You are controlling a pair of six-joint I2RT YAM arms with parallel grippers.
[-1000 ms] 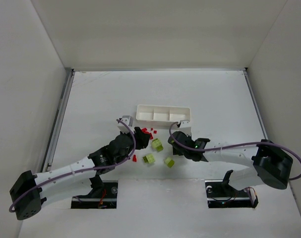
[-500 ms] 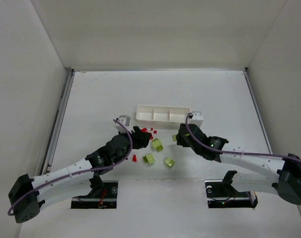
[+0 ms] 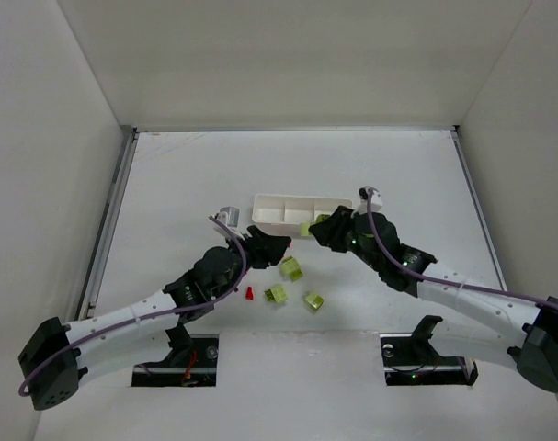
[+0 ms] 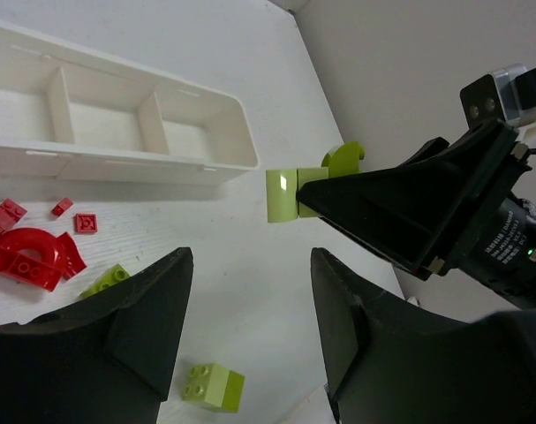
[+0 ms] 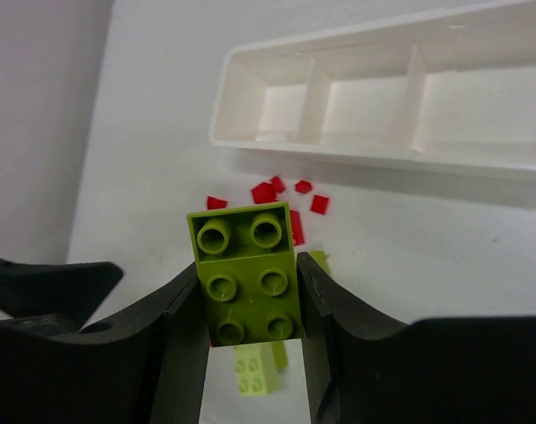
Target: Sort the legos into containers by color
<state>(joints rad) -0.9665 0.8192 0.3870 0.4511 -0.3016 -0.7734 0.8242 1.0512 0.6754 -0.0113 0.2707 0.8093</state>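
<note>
My right gripper [image 3: 317, 227] is shut on a lime studded brick [image 5: 247, 274] and holds it above the table, just in front of the white three-compartment tray [image 3: 301, 209]. The held brick also shows in the left wrist view [image 4: 290, 194]. The tray's compartments [image 5: 373, 102] look empty. My left gripper [image 3: 267, 246] is open and empty [image 4: 250, 265], above the table beside the red pieces [image 4: 25, 256]. Three lime bricks lie on the table [image 3: 290, 268], [image 3: 277, 294], [image 3: 313, 300]. Small red pieces [image 5: 276, 190] lie in front of the tray's left end.
One red piece [image 3: 249, 293] lies apart, near the left arm. The two grippers face each other closely; the right gripper's fingers [image 4: 409, 212] fill the right side of the left wrist view. White walls enclose the table on three sides.
My right gripper has moved up and left towards the tray's front with the lime brick in it. My left gripper has shifted slightly towards the tray.
</note>
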